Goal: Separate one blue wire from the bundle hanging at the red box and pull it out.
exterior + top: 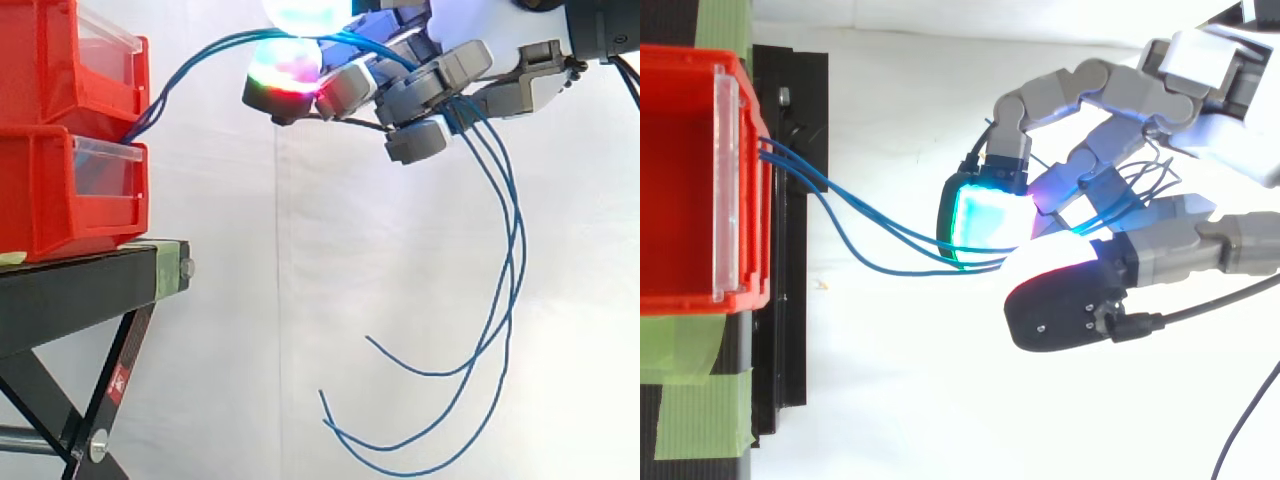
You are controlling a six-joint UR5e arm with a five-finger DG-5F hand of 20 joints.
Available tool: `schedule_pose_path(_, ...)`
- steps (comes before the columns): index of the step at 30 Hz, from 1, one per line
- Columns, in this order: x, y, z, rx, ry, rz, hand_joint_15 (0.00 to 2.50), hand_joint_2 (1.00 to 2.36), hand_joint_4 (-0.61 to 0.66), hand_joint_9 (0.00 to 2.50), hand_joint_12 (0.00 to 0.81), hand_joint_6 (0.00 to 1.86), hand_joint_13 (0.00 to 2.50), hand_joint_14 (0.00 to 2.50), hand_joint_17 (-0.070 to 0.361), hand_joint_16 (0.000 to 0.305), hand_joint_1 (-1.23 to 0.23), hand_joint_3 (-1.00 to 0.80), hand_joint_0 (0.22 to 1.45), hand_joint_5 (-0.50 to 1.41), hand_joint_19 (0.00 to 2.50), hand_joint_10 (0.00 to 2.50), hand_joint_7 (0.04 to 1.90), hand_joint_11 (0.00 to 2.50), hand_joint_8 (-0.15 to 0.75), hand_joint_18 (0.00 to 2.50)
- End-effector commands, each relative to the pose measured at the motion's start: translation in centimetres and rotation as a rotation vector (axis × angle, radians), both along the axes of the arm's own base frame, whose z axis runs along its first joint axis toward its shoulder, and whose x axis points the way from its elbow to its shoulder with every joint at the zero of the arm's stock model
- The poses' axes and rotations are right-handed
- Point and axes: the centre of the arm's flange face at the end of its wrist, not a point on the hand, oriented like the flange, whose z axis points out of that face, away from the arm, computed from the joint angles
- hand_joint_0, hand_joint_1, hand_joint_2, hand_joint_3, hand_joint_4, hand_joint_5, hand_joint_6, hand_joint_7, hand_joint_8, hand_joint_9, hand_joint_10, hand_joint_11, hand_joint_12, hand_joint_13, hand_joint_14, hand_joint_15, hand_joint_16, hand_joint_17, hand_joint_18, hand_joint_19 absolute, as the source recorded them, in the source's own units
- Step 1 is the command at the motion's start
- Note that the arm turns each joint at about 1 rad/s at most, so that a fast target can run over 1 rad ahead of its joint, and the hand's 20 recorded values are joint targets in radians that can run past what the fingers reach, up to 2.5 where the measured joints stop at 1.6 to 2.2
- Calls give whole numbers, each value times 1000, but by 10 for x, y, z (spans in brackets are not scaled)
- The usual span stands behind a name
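**Pulling now may bring the whole bundle, not one wire**

The red bins (60, 120) are stacked on the black stand (90, 280) at the left. I cannot tell whether the green tape (690, 410) on the stand holds them. If the pull is strong and the wires catch inside, I think the bins can slide or tip toward the edge.

The hand (440, 80) is at the height of the upper bin and well apart from it. Its fingers are curled closed around the blue wires (516, 240), and the glowing pads (985, 225) sit where the wires enter. As I judge it, more than one wire runs through this grasp. The main risk is therefore that all of them come out together.

The wires leave the gap between the two bins and rise in an arc to the hand. They pass between the fingers and hang down on its other side, with their loose ends (370, 340) free in the air. They lie close together, so one wire can drag its neighbour, or slip from a pad if the pinch is too light.
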Motion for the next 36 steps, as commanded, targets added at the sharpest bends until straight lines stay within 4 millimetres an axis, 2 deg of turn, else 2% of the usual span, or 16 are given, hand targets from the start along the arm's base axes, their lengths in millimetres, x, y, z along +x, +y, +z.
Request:
schedule_pose_path(1,0,0,0,0,0,0,1114,1023,245,902,360,849,1013,2181,106,47,-893,-249,727,-258,1506,0,1119,1768,337,1026)
schedule_pose_path(14,0,0,0,0,0,0,1132,1020,204,815,354,839,946,2166,107,48,-960,-283,763,-272,1490,3,1136,1738,323,979)
schedule_pose_path(16,0,0,0,0,0,0,1141,1016,205,808,354,837,960,2125,107,48,-956,-333,717,-272,1486,2,1127,1731,325,993)
schedule_pose_path(18,0,0,0,0,0,0,1094,1006,216,819,365,830,949,2191,108,48,-904,-437,638,-270,1513,4,1130,1715,333,991)
schedule_pose_path(21,0,0,1,0,-1,0,1058,1000,244,845,372,826,955,2235,111,49,-835,-499,572,-267,1518,4,1137,1698,346,1003)
schedule_pose_path(30,0,0,1,1,-1,3,1029,1000,266,906,376,824,990,2270,116,52,-735,-494,534,-259,1513,3,1115,1695,367,1046)
schedule_pose_path(36,0,0,1,2,0,1,1034,1014,249,935,359,844,1005,2256,108,48,-690,-339,581,-252,1525,4,1117,1703,352,1050)
